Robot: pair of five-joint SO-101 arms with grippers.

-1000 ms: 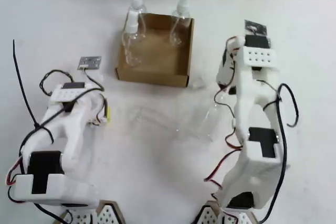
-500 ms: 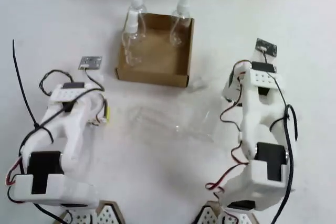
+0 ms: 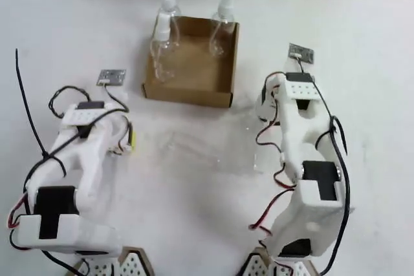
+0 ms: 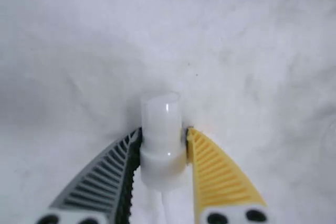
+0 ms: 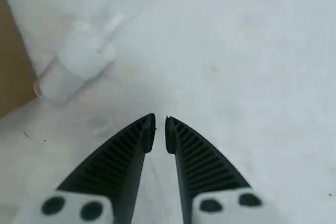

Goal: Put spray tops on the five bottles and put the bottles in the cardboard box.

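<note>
Slippage of the spray top (image 4: 161, 148) is the first risk. It is clamped by its smooth white plastic collar between the ribbed grey and yellow fingers of the left pincer (image 4: 164, 132), close over the table (image 3: 362, 30), and a thin dip tube runs back from it. If the tube is brought crooked to a bottle neck, it can be expected to bend or miss the opening. The round collar could also be twisted out of the grip while being screwed on.

Between the arms, what seems to be an uncapped clear bottle (image 3: 220, 150) is lying on its side; it is hard to make out against the white table. Being round, light and slick, it would likely be rolled away by a glancing touch, and it must be steadied before a top can be fitted.

Farther back, three capped bottles (image 3: 218, 33) are stood in the cardboard box (image 3: 187, 93), whose walls are low, matt and stiff. Such tall, narrow bottles may be toppled when another is dropped in.

Just beside the box's right wall, another spray top is lying on the table. The right pincer (image 5: 160, 129) is poised near it, its black ribbed fingers drawn almost together on nothing. Unless it is spread first, the top would be pushed rather than gripped.
</note>
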